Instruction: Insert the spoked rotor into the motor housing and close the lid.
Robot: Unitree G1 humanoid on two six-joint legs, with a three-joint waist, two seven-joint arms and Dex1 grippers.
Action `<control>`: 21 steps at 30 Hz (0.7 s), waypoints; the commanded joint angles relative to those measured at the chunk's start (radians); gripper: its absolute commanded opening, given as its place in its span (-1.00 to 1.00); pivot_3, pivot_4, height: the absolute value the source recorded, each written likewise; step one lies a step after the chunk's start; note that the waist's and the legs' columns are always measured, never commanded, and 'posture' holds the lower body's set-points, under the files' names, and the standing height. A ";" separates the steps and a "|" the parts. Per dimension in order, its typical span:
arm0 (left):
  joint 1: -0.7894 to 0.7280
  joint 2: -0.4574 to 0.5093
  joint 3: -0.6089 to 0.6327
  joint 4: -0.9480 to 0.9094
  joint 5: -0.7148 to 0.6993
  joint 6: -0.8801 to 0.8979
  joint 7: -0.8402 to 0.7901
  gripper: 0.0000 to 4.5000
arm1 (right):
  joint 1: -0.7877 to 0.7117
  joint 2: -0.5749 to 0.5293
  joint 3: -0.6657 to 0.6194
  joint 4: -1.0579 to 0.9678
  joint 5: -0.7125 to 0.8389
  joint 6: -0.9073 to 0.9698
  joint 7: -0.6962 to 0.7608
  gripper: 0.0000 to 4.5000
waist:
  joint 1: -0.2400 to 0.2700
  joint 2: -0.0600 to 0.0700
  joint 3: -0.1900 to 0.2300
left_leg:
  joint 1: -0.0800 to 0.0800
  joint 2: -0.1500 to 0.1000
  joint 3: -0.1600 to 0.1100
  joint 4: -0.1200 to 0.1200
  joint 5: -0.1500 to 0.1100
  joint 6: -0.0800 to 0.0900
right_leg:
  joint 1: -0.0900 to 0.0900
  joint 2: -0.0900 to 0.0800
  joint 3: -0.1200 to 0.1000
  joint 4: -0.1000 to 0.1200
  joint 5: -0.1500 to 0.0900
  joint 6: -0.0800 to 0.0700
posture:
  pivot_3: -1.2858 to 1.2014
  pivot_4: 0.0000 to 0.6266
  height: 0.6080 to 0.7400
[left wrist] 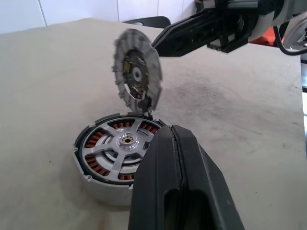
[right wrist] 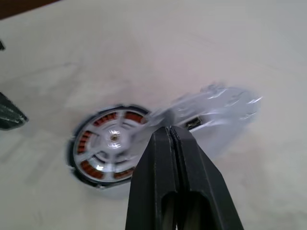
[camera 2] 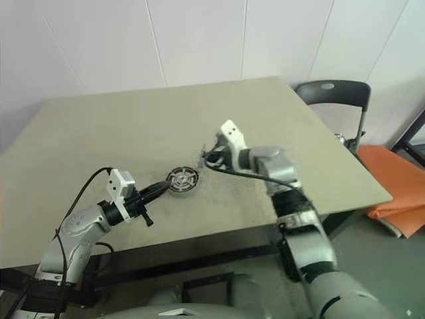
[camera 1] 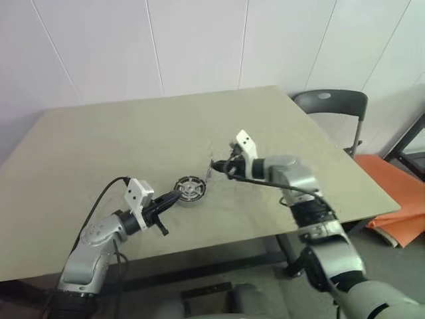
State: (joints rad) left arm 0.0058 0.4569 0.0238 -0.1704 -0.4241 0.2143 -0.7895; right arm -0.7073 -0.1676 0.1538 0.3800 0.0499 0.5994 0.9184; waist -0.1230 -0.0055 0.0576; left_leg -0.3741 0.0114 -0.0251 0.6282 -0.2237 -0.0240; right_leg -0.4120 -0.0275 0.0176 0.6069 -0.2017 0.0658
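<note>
Lid goes over the motor housing (left wrist: pixel 115 158)

Right gripper (camera 1: pixel 214 165) pinches the lid (left wrist: pixel 137 72) above the housing; left gripper (left wrist: pixel 175 139), pressed together, steadies beside it; I lower flat over the spoked rotor (left wrist: pixel 122 143).

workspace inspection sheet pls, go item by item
surface: tan table, scuffed near the work spot
job's things: spoked rotor already sits in the motor housing, copper-red windings showing between its spokes; lid is held tilted on edge above the housing's far rim, not yet closed
clutter: nothing seen
grippers: right gripper shut on the lid's edge; left gripper shut, empty, its tip at the housing's near side, contact unclear
cables: black cable loops over the left arm; another black cable runs along the right arm
surroundings: white panelled wall, dark chair beyond the table, an orange thing on the floor
</note>
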 commanded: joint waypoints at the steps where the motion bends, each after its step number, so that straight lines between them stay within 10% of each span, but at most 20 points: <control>1: -0.010 0.010 0.021 -0.022 -0.004 -0.007 -0.001 -1.00 | 0.005 0.020 0.043 0.004 -0.038 -0.073 -0.087 -0.98 | 0.001 0.004 0.003 | -0.002 0.002 -0.002 -0.001 0.000 0.000 | 0.001 0.001 -0.004 -0.006 0.003 -0.004 | 0.03 -1.00 1.00; 21: -0.028 0.005 0.009 -0.014 0.000 -0.003 0.006 -1.00 | -0.128 -0.021 0.037 0.222 -0.058 -0.295 -0.183 -0.98 | 0.052 0.005 0.003 | -0.014 0.001 0.005 0.002 0.000 0.000 | -0.013 0.001 0.000 0.001 0.004 -0.005 | 0.03 -1.00 1.00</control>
State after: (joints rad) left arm -0.0050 0.4589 0.0229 -0.1670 -0.4238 0.2150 -0.7843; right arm -0.7921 -0.2011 0.2186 0.5871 -0.0016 0.3609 0.7885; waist -0.0710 -0.0006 0.0609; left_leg -0.3878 0.0129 -0.0200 0.6307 -0.2236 -0.0239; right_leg -0.4252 -0.0267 0.0183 0.6089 -0.1974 0.0606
